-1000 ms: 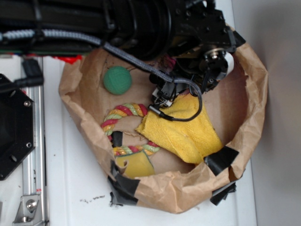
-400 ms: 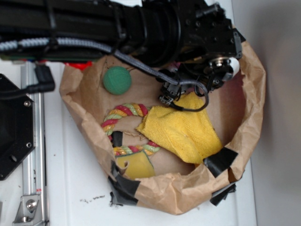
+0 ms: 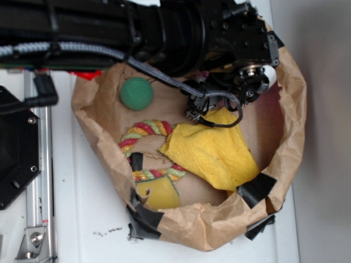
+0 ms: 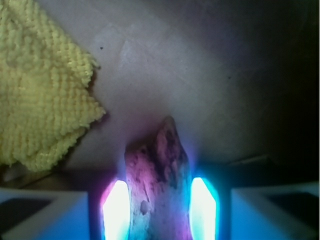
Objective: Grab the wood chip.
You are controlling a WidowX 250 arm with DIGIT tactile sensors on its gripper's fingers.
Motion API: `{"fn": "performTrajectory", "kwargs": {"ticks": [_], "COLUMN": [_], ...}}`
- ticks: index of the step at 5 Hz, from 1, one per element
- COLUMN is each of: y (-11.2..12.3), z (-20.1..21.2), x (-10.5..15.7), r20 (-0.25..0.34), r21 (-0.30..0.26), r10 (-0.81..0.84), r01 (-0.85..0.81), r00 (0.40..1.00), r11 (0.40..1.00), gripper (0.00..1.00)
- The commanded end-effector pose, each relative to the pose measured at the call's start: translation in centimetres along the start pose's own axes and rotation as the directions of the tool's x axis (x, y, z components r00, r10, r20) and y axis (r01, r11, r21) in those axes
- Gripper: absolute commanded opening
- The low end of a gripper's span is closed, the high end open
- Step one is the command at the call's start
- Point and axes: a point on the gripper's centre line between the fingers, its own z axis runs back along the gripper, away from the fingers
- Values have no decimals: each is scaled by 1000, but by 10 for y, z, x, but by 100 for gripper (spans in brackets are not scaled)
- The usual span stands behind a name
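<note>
Since the earlier frame, the arm [image 3: 164, 27] has shifted slightly left over the paper bag [image 3: 285, 137]; the contents lie unchanged. Wrist view: the gripper [image 4: 155, 205] has its two glowing fingers [image 4: 116, 207] pressed against both sides of the wood chip [image 4: 157, 170], clamped on it. The chip's pointed end projects forward over the bag floor, just beside the yellow cloth [image 4: 40, 85]. Green ball [image 3: 136, 93] sits well apart.

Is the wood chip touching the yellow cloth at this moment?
Apart. The wrist view shows bare brown paper between the wood chip and the nearest corner of the yellow cloth; the chip sits between the gripper fingers.
</note>
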Motion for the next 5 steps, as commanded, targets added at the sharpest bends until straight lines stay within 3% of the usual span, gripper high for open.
{"fn": "performTrajectory", "kwargs": {"ticks": [1, 2, 4, 5], "y": [-5, -8, -16, -17], "z": [32, 82, 183, 191], "x": [-4, -13, -24, -24], "r20": [51, 87, 61, 65], "r21": [28, 1, -90, -79], "r10": [68, 216, 541, 560], "r01": [-69, -217, -535, -555], "r00": [996, 972, 839, 826], "r11": [997, 976, 840, 828], "gripper": [0, 0, 0, 0]}}
